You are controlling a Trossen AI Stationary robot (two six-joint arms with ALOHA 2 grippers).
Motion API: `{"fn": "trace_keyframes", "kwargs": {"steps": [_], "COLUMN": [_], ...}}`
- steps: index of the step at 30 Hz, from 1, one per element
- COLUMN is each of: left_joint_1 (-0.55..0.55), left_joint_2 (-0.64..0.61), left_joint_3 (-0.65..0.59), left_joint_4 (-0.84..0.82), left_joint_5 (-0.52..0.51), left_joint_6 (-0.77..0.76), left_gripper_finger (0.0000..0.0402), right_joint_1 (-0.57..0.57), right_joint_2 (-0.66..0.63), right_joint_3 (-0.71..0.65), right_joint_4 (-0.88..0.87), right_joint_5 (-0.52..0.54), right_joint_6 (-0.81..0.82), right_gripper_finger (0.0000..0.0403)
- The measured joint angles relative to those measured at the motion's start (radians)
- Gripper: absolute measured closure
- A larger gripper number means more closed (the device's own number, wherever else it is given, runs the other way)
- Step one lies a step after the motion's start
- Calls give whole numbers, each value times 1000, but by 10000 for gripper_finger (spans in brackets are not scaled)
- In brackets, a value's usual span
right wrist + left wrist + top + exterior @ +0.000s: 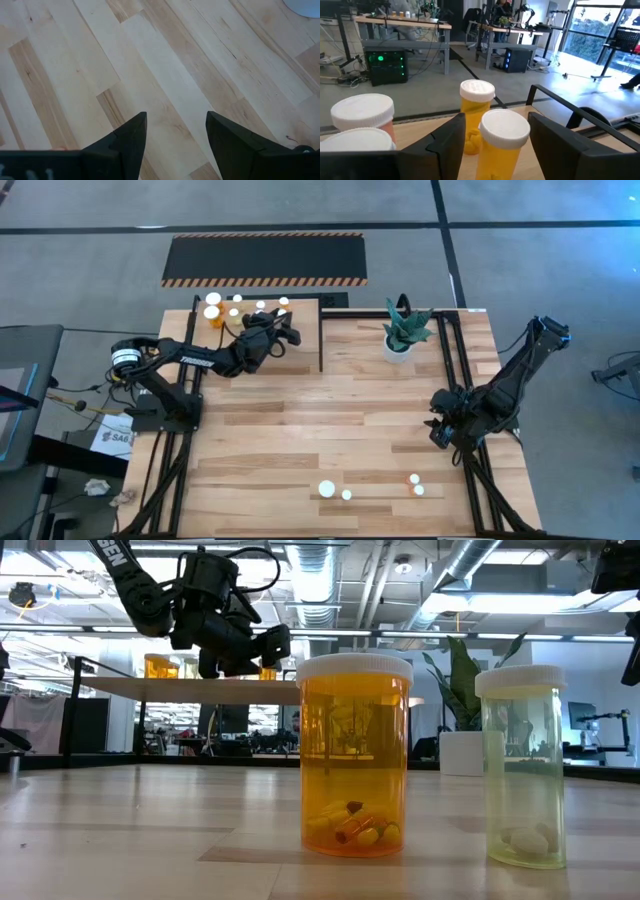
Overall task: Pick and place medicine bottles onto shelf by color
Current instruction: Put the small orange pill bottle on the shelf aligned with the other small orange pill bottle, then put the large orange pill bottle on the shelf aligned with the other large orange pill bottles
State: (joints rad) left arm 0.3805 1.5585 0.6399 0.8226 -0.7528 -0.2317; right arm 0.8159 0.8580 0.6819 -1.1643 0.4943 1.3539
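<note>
1. The left gripper [284,332] is reaching over the shelf [305,350], its fingers [445,145] standing apart around a white-capped orange bottle [502,145].
2. More bottles [213,307] are standing on the shelf's far-left part.
3. Four bottles [327,490] are sitting near the table's [300,430] front edge.
4. The right gripper [175,145] is hanging over bare table at the right edge, its fingers apart and holding nothing.

- Orange bottle [355,755]: amber body, white cap, orange-yellow capsules inside.
- Yellowish bottle [523,767]: pale green-yellow, white cap.
- Mat [264,259]: black, orange-striped edges.
- Plant pot [397,348]: apparently white.
</note>
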Motion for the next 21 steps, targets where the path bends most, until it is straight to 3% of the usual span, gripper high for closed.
{"fn": "trace_keyframes", "kwargs": {"steps": [7,21], "left_joint_1": [0,-6], "left_joint_2": [0,-1], "left_joint_3": [1,2], "left_joint_4": [5,125], "left_joint_5": [5,-22], "left_joint_6": [9,167], "left_gripper_finger": [191,191], "right_joint_1": [0,0], "right_joint_2": [0,0], "right_joint_3": [0,0], "right_joint_4": [0,0], "right_joint_5": [0,0], "right_joint_6": [0,0], "right_gripper_finger": [177,177]}}
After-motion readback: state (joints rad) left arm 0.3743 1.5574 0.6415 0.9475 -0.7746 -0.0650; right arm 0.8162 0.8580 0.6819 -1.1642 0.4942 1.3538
